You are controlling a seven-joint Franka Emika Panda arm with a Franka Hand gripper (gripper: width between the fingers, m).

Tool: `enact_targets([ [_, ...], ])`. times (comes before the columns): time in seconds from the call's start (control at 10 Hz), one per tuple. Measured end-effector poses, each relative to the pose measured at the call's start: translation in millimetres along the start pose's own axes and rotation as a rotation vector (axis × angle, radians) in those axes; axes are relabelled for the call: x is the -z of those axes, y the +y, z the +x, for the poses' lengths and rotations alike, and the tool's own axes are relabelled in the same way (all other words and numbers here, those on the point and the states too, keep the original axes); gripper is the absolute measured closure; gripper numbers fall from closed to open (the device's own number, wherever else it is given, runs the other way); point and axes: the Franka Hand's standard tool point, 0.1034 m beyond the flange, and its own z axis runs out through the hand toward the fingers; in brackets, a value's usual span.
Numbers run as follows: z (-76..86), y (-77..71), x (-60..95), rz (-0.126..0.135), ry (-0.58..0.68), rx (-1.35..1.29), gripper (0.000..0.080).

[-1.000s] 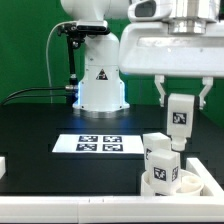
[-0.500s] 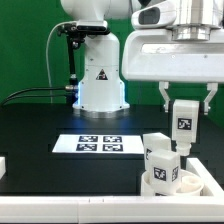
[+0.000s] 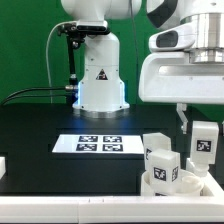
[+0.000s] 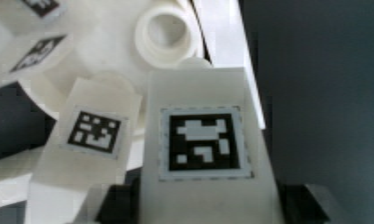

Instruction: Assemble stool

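My gripper point(image 3: 203, 126) is shut on a white stool leg point(image 3: 203, 144) with a square tag and holds it upright in the air at the exterior view's right edge. The round seat point(image 3: 190, 186) lies below and to the left of it, with two tagged legs point(image 3: 162, 166) standing on it. In the wrist view the held leg point(image 4: 205, 130) fills the middle between my dark fingers point(image 4: 312, 204). Beyond it I see the seat point(image 4: 99, 72), a round socket point(image 4: 166, 30) and another tagged leg point(image 4: 99, 126).
The marker board point(image 3: 100, 144) lies flat mid-table. The robot base point(image 3: 100, 78) stands behind it with black cables to its left. A white block point(image 3: 3, 166) sits at the exterior view's left edge. The table is black.
My gripper has moved to the exterior view's right and lower with the leg still in it. The seat and its two legs have not moved.
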Motion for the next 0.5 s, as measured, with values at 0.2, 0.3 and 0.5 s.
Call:
enact_targets([
  [0.2,-0.9,-0.2,-1.1,0.003,-0.004,-0.006,0.0465],
  [0.3,-1.4,0.4,-2.2,0.003,-0.006,0.0,0.0465],
  [0.5,-3.5,5.6,-7.8,-0.003,-0.016,0.01,0.0465],
])
